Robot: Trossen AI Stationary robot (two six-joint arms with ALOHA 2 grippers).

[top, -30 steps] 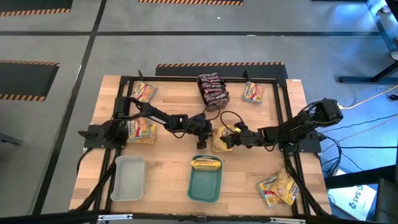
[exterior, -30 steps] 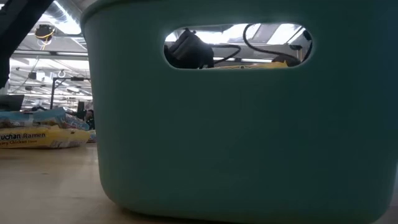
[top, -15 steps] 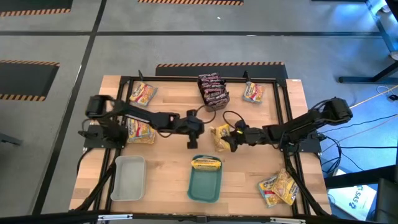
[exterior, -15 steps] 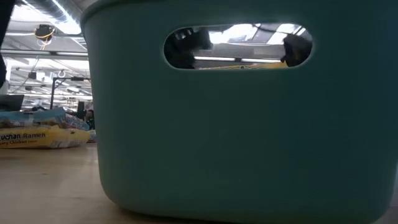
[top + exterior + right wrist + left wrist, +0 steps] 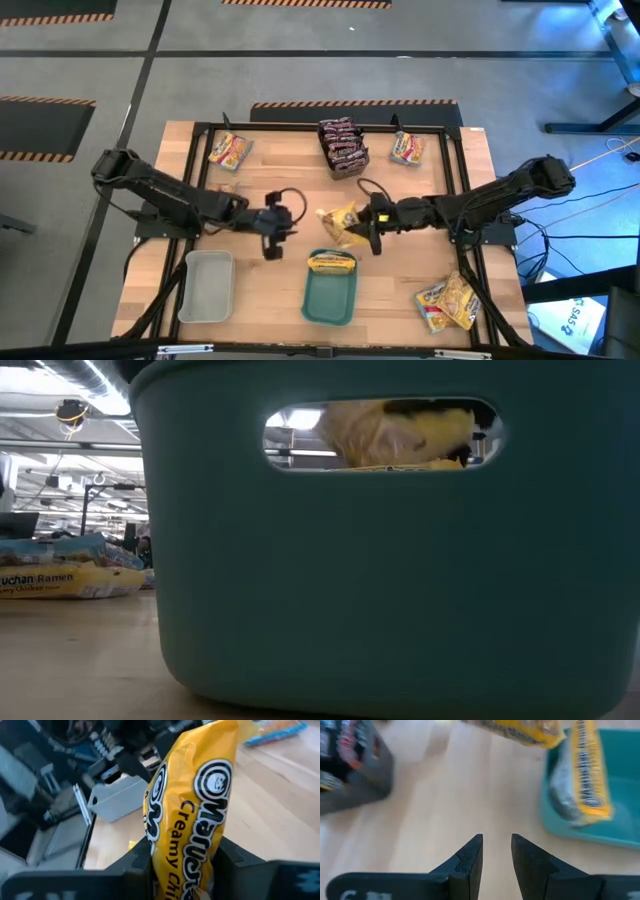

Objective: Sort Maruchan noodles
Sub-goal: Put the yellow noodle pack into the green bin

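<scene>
Wooden table (image 5: 270,290), trays along the 6 o'clock edge. Right gripper (image 5: 368,224) pinches a yellow Maruchan packet (image 5: 338,224) at centre, lifted just above the teal tray (image 5: 329,295), likely to drop it onto the yellow packet inside (image 5: 331,263). Left gripper (image 5: 272,238), empty, jaws narrowly apart, sits toward 9 o'clock, clear of that drop. Remaining packets are scattered between 10 and 5 o'clock.

Even, bright light falls on the bench (image 5: 270,300) from overhead, with only faint shadows under the arms. At table height the teal tray (image 5: 380,580) sits dark and backlit, ceiling lamps glowing through its handle slot. The left wrist picture is smeared by motion blur; its dark fingers (image 5: 470,862) stay sharp. Behind the yellow packet (image 5: 190,815) the background is soft.
</scene>
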